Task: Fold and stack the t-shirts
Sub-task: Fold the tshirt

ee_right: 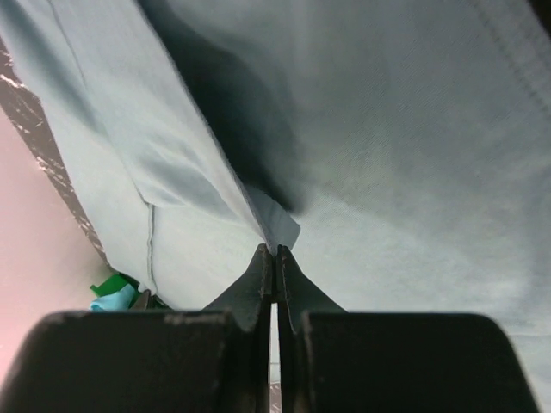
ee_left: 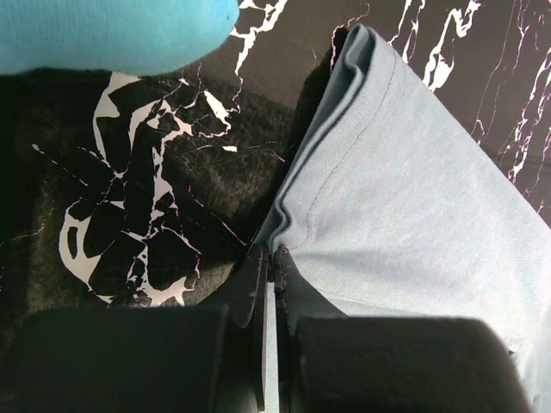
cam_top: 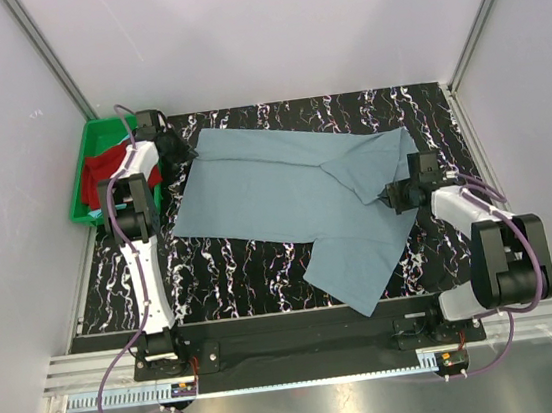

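Observation:
The large grey-blue t-shirt [cam_top: 274,192] lies spread over the black marbled mat, one part trailing toward the front edge. My left gripper [cam_top: 176,150] is shut on its far left edge, seen pinched in the left wrist view [ee_left: 274,254]. My right gripper [cam_top: 393,195] is shut on a raised fold of the same shirt at the right, seen in the right wrist view [ee_right: 275,249]. The red t-shirt [cam_top: 102,167] lies bunched in the green tray [cam_top: 79,180]. The light turquoise t-shirt [ee_left: 103,34] shows at the top left of the left wrist view.
The green tray stands on the mat's far left corner, close beside the left arm. The black marbled mat [cam_top: 244,271] covers the table between the white side walls. The arm bases are bolted along the near rail.

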Controlling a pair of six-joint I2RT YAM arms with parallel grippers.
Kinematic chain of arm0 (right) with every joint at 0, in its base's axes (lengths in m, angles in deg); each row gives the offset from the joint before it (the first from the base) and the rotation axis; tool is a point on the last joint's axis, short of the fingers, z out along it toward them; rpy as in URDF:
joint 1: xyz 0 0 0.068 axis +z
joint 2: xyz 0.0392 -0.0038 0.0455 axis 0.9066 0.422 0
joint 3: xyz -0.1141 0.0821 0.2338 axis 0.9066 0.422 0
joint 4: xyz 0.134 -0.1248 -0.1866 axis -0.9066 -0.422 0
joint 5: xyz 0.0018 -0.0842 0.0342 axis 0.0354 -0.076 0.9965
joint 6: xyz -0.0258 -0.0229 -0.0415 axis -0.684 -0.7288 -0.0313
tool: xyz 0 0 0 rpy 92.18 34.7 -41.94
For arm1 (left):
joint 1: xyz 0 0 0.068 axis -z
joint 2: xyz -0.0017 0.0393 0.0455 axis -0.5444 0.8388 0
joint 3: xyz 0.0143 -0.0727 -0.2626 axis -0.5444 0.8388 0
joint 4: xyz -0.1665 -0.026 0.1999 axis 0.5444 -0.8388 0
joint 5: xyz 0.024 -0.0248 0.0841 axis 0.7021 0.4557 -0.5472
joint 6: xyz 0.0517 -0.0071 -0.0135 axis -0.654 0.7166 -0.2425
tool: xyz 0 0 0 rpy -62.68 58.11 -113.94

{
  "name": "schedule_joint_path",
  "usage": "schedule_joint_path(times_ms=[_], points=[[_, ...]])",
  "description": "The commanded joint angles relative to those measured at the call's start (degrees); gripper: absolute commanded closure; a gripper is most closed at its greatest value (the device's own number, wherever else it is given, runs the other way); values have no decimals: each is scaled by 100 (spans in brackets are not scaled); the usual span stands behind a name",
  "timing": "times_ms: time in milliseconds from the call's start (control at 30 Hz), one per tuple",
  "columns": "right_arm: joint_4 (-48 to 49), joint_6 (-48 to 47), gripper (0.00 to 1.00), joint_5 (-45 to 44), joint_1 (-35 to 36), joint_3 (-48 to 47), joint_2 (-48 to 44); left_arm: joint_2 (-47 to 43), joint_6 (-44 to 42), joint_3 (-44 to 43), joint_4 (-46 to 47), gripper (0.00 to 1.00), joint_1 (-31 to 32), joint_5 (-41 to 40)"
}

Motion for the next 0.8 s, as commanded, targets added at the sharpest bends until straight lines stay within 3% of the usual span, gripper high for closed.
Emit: schedule_joint_path(times_ms=[0,467,767], points=[[145,263,100,-206,76,-6,-304,76,35,-237,98,100,-102,22],[294,1177,100,-285,488,767,-691,6,26,-123,124,100,-111,-4],[637,1608,100,-435,586,961,-367,-73,26,-9,151,100,-120,31]])
